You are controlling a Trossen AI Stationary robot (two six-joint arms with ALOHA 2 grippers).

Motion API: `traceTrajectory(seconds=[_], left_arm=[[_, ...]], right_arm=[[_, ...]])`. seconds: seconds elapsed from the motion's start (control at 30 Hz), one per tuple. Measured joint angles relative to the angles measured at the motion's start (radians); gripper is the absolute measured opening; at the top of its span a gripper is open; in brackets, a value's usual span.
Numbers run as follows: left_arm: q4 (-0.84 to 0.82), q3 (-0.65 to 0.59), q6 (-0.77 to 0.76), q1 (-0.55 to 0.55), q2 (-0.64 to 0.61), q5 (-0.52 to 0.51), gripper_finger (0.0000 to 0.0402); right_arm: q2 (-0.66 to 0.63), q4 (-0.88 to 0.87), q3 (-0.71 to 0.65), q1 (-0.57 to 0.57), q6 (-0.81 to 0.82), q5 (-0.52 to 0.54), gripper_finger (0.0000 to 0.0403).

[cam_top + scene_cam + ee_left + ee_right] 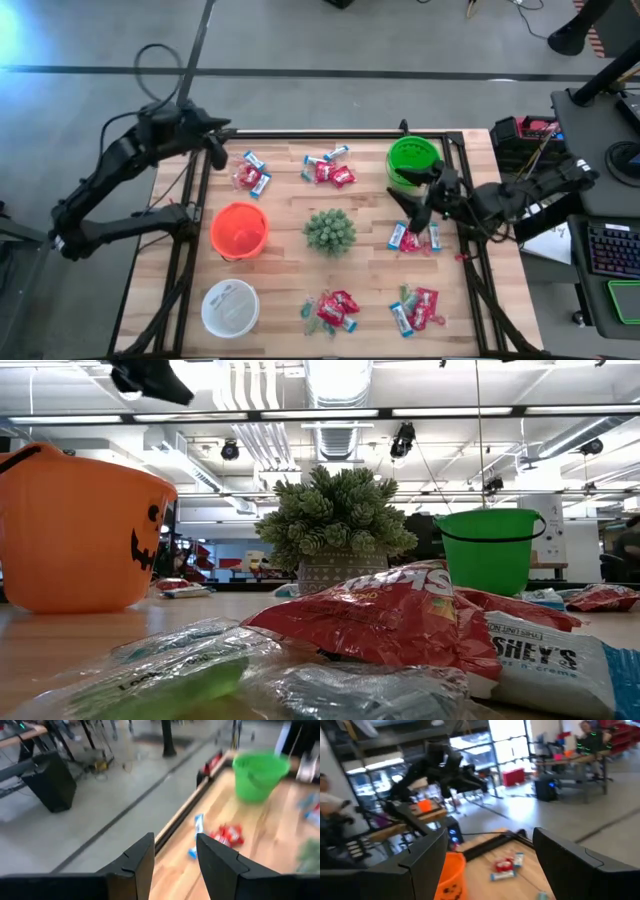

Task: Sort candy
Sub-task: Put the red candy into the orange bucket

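Observation:
Candy lies in several small piles on the wooden table: red packets and blue-and-white bars at the far left (252, 172), far middle (328, 168), right (412, 238) and near edge (335, 308), (415, 308). My left gripper (218, 150) hovers open over the table's far left corner, just left of the far-left pile (225, 834), with nothing between its fingers (175, 840). My right gripper (410, 205) hangs open above the right side, between the green bucket (412, 160) and the right pile. Its fingers stand wide apart and empty (490, 835).
An orange pumpkin bucket (239, 230) stands left of centre and a white bowl (230, 307) at the near left. A spiky green plant (329, 230) sits mid-table. Close to the low camera lie a red packet (390, 620) and clear-wrapped sweets (190, 665).

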Motion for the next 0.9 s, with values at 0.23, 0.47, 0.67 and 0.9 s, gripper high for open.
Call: traceTrajectory(seconds=[0.23,0.47,0.67,0.9], left_arm=[[-0.034,0.076,0.164,0.012,0.191,0.001,0.0129],[-0.036,0.2,0.25,0.022,0.368,0.022,0.0129],[-0.118,0.346,0.304,0.022,0.498,0.117,0.0129],[-0.252,0.49,0.391,0.022,0.635,0.238,0.0129]], right_arm=[[0.068,-0.403,0.136,-0.091,0.272,0.066,0.0286],[0.131,-0.607,0.234,-0.169,0.458,0.071,0.0286],[0.188,-0.826,0.327,-0.224,0.564,0.055,0.0286],[0.259,-1.007,0.416,-0.308,0.604,-0.073,0.0286]])
